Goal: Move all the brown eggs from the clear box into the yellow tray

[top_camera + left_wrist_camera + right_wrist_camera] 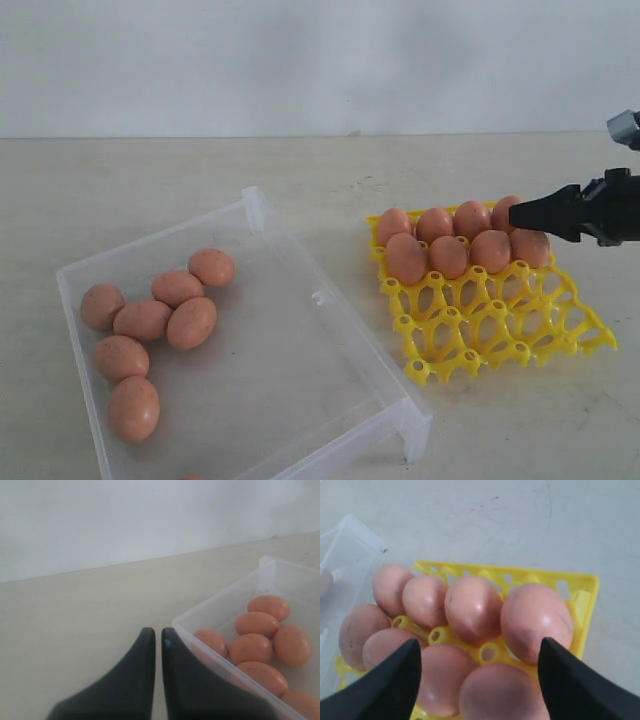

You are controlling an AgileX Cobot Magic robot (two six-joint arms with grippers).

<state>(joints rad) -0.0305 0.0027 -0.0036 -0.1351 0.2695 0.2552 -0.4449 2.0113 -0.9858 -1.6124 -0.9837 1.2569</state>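
The clear box (300,340) holds several brown eggs (170,300) bunched at its left side; they also show as speckled eggs (257,625) behind the box wall (220,607) in the left wrist view. The yellow tray (500,320) carries two full rows of eggs (450,255) on its far half. My right gripper (517,213) hovers over the tray's far right corner. It is open (480,647), jaws wide apart over seated eggs (470,610), gripping none. My left gripper (157,635) is shut and empty, just outside the box's wall.
The near two rows of tray cups (480,345) stand empty. A pale tabletop (300,170) runs back to a white wall. The box's near right corner (415,435) reaches toward the tray.
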